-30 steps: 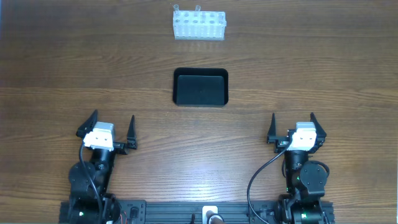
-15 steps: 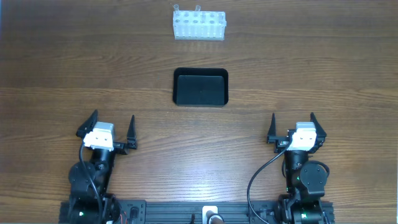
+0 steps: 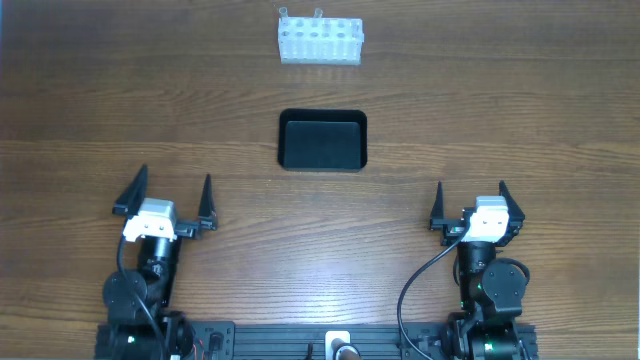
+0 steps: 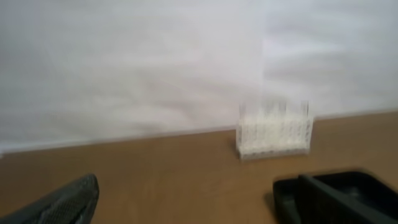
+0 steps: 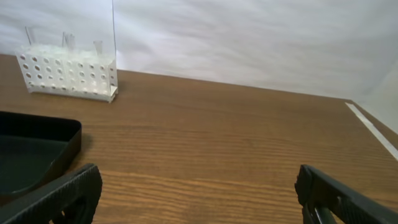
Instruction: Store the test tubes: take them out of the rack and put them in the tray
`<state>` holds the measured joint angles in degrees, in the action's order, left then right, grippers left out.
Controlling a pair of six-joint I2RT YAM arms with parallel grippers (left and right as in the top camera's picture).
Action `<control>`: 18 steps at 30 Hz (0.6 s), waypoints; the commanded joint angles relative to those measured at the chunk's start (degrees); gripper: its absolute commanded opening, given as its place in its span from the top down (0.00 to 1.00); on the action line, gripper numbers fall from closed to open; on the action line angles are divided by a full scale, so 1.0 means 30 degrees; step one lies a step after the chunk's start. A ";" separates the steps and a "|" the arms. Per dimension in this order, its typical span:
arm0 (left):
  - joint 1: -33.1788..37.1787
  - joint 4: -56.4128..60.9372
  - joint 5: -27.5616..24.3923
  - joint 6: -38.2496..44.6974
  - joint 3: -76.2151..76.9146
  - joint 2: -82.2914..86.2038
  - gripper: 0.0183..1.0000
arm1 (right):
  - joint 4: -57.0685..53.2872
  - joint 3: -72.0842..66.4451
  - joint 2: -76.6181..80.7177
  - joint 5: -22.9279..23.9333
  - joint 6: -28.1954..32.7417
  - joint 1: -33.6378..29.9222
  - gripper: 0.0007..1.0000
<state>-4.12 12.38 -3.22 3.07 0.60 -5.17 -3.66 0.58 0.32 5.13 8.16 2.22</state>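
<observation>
A white perforated test tube rack (image 3: 320, 41) stands at the far middle of the wooden table, with clear tubes (image 3: 283, 14) sticking up from it; it also shows as the rack (image 4: 273, 130) and the rack (image 5: 67, 71). A black tray (image 3: 323, 141) lies just in front of it, also seen as the tray (image 5: 34, 149) and the tray (image 4: 339, 194). My left gripper (image 3: 165, 195) stands open near the left base, far from both. My right gripper (image 3: 470, 203) stands open near the right base, with nothing between its fingers.
The brown wooden table (image 3: 500, 110) stretches bare between the grippers and the tray. A white wall (image 5: 249, 37) backs the table's far edge. A pale strip (image 5: 373, 130) marks the table at the far right.
My left gripper has swung and shifted slightly left and up the picture, its fingers now pointing straighter at the rack. The right arm, rack and tray have not moved.
</observation>
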 commanded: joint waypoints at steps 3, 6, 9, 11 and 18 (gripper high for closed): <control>-0.0087 0.5486 -0.0277 0.0262 0.0255 -0.5020 0.00 | -0.0073 -0.0095 0.0044 0.0168 0.0087 -0.0138 0.01; -0.0095 0.6921 -0.0372 0.0255 0.1661 -0.8051 0.00 | -0.0073 -0.0087 0.0044 0.0168 0.0087 -0.0138 0.01; -0.0095 0.6921 -0.0648 0.0248 0.3963 -1.0936 0.00 | -0.0073 -0.0087 0.0044 0.0168 0.0087 -0.0138 0.01; -0.0095 0.6732 -0.0852 -0.0051 0.5931 -1.3143 0.00 | -0.0073 -0.0095 0.0044 0.0168 0.0087 -0.0138 0.01; -0.1559 0.4641 -0.0539 -0.0816 1.4090 -2.1638 0.00 | -0.0073 -0.0087 0.0044 0.0168 0.0087 -0.0138 0.01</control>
<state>-6.31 28.58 -4.54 1.65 33.95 -61.14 -3.68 0.58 0.58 5.10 8.16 2.22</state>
